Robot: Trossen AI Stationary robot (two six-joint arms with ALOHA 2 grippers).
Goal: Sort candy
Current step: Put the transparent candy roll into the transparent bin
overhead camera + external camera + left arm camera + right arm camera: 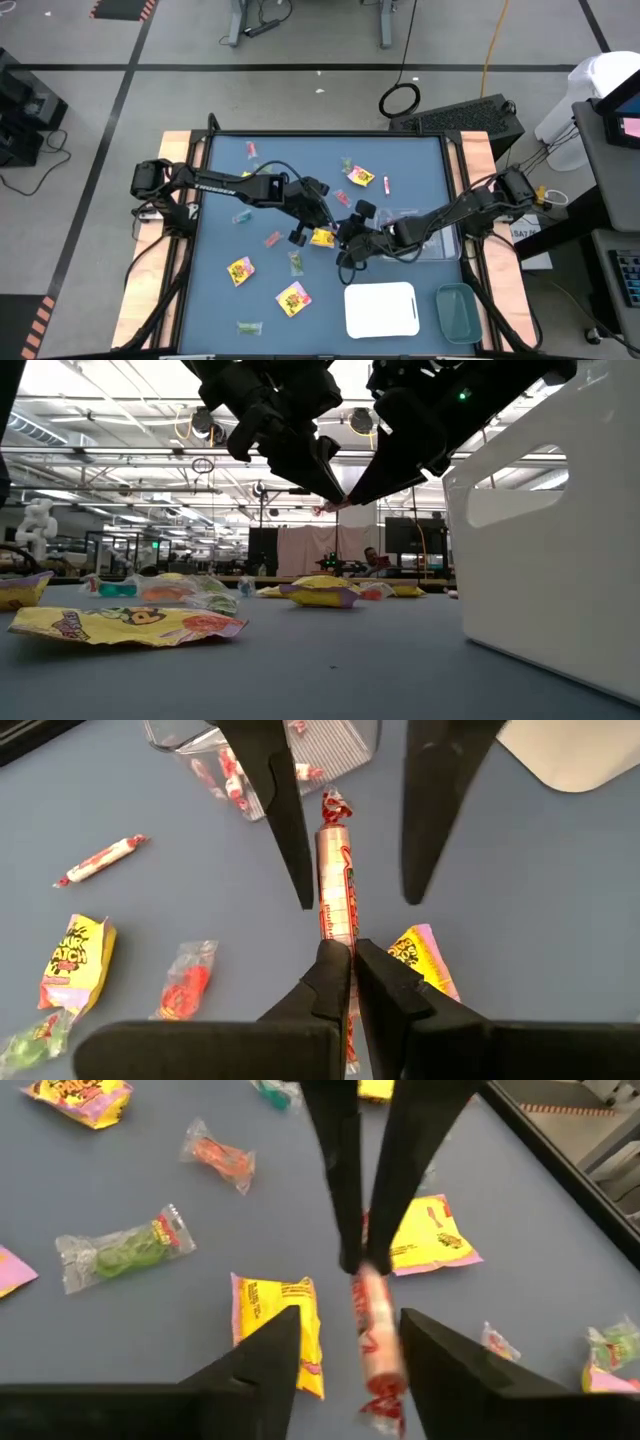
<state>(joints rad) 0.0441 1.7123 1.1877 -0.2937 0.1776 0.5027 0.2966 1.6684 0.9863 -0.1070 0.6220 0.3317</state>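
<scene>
High view: the two arms meet over the middle of the blue table (220, 200). The left gripper (318, 218) and the right gripper (350, 238) sit tip to tip just right of a yellow candy packet (322, 237). More yellow packets lie at lower left (240, 270) and lower centre (293, 298), and another at upper centre (361, 176). A white tray (381, 310) and a green-tinted tray (457, 310) stand at the lower right; a clear tray (425, 232) lies under the right arm.

Low view: both grippers hang from the top of the frame, their tips converging at centre on a small pink-red piece (335, 506) held above the table. A yellow packet (120, 624) lies flat at lower left, another (322, 592) at centre. The white tray's wall (560, 530) fills the right.

Left wrist view: the left gripper (352, 965) is pinched narrow on the lower end of a striped pink-red candy roll (335, 880). The right gripper's two fingers (285, 820) come down from the top, spread on either side of the roll. The clear tray (350, 750) with more rolls is at the top.

Right wrist view: the right gripper (345, 1345) stands wide, the candy roll (375, 1350) between its fingers without visible contact. The left gripper's fingers (340, 1170), close together, grip the roll's far end.
</scene>
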